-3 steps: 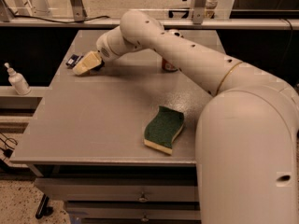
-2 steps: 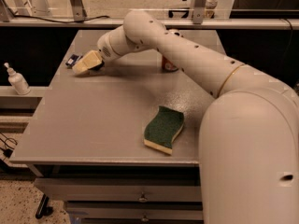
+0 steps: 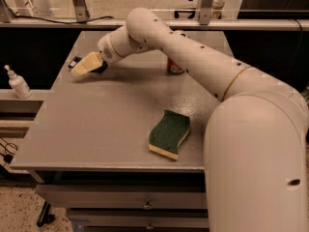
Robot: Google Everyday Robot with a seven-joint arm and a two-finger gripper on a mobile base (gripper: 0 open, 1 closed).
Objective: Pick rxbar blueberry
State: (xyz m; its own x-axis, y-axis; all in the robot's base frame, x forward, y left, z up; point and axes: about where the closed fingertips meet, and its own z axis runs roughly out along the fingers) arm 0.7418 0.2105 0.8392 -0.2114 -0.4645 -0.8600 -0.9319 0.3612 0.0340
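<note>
Since a second earlier, the claw (image 3: 82, 67) had edged only slightly toward the left rim of the tabletop (image 3: 96, 124). The rxbar blueberry (image 3: 75, 62), the green sponge (image 3: 169, 133) and the soda can (image 3: 175, 67) lay where they had been.

The claw hung low over the far-left part of the tabletop, close to the left rim, and its tan tip slanted down toward the surface. We could not tell whether it was spread or pressed together. The arm (image 3: 193, 52) reached in from the right and crossed the far half of the tabletop, hiding most of the can behind it.

A broad bare stretch lay open between the claw and the sponge. The sponge sat well apart from the claw, just beside the front rim. Left of the tabletop and below it, a small white bottle (image 3: 18, 83) stood on a ledge.

The rxbar blueberry lay flat on the tabletop just behind the claw's tip, very near the left rim. Only a small dark sliver with a pale fleck showed past the claw. We could not make out its lettering, nor whether the claw touched it. Too little of it showed for us to tell which way its long axis ran.
</note>
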